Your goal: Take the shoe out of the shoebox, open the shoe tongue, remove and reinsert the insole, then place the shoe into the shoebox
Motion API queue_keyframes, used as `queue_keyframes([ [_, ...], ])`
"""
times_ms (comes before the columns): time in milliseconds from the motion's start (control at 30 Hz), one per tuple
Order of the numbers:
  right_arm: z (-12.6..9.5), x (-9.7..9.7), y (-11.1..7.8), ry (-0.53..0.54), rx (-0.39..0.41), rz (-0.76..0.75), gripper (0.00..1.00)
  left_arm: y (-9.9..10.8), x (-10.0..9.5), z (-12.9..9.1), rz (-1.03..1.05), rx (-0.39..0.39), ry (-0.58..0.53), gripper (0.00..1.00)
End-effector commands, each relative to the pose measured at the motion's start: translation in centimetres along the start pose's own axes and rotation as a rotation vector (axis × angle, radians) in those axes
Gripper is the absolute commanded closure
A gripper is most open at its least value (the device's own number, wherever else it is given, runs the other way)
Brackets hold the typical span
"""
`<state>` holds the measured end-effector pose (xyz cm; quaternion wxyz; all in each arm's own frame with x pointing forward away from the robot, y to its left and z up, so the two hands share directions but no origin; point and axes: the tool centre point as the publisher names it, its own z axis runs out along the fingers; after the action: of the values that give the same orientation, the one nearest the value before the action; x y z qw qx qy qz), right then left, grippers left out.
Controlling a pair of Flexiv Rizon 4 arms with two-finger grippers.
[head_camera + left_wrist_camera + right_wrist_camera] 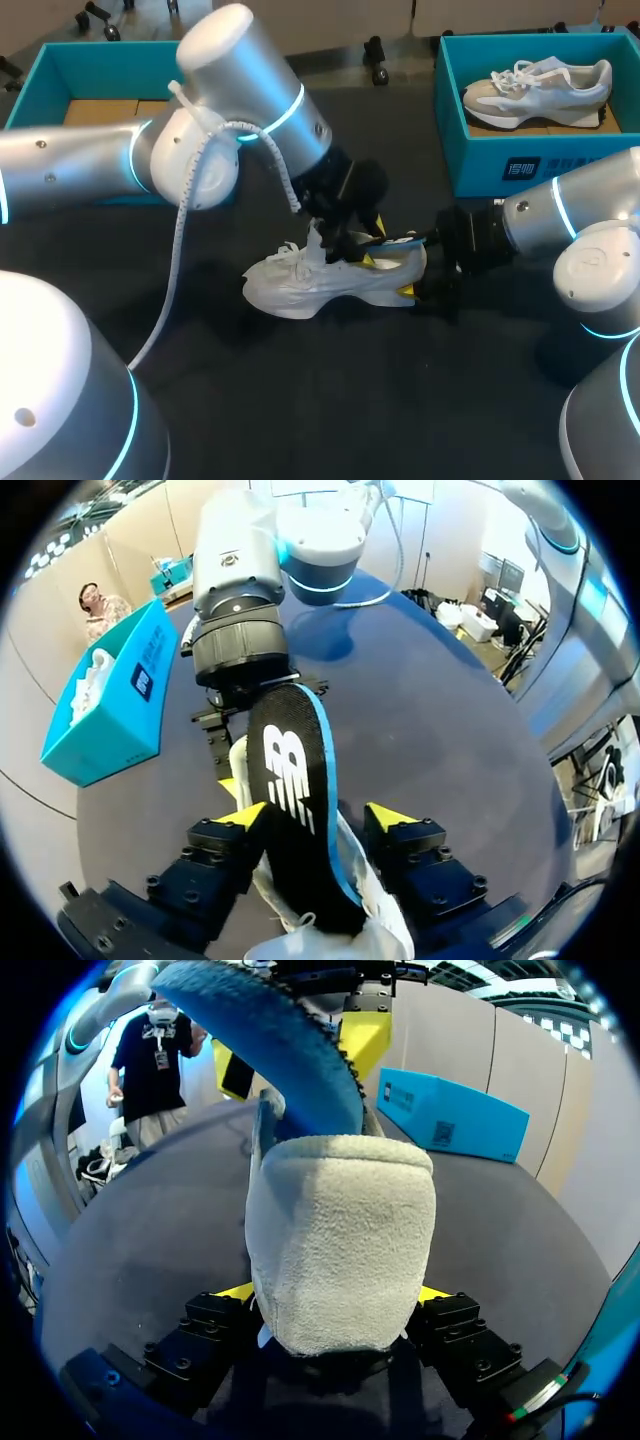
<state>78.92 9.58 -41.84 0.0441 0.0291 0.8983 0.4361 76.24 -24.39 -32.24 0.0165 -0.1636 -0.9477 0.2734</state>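
Observation:
A white shoe (320, 285) stands on its sole mid-table. My right gripper (412, 270) is shut on its heel (340, 1240); the yellow tips (437, 1293) press it from both sides. The black insole (295, 810) with its blue edge sticks out of the shoe, blue underside (270, 1030) toward my right wrist. My left gripper (318, 820) stands over the shoe (352, 250), open around the insole: one fingertip (250, 818) touches it, the other stands slightly off. An empty teal shoebox (45, 65) sits at the back left.
A second teal shoebox (500, 160) at the back right holds another pale shoe (540, 88). A white cable (185, 230) hangs from my left arm over the table. Dark tabletop (330, 400) lies in front of the shoe.

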Motion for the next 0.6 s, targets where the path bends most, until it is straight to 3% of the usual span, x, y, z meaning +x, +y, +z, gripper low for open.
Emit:
queue_keyframes([
  [33,0.5,0.0,-0.1,-0.003,0.004,0.0,1.0,0.0,0.0,0.6,-0.002,0.002,-0.017,0.45],
  [200,0.5,0.0,-0.1,-0.003,0.004,0.0,1.0,-0.1,-0.3,1.0,0.0,0.0,-0.028,0.46],
  [367,0.5,0.0,-0.1,-0.003,0.004,0.0,1.0,0.0,-0.8,1.4,-0.012,-0.003,-0.036,0.54],
  [433,0.5,0.0,-0.1,-0.003,0.004,0.0,1.0,-0.1,-0.9,1.5,-0.017,-0.003,-0.035,0.63],
  [533,0.5,0.0,-0.1,-0.003,0.004,0.0,1.0,-0.2,-1.1,1.7,-0.026,-0.006,-0.034,1.0],
  [600,0.5,0.0,-0.1,-0.003,0.004,0.0,1.0,-0.2,-1.1,1.8,-0.029,-0.008,-0.031,1.0],
])
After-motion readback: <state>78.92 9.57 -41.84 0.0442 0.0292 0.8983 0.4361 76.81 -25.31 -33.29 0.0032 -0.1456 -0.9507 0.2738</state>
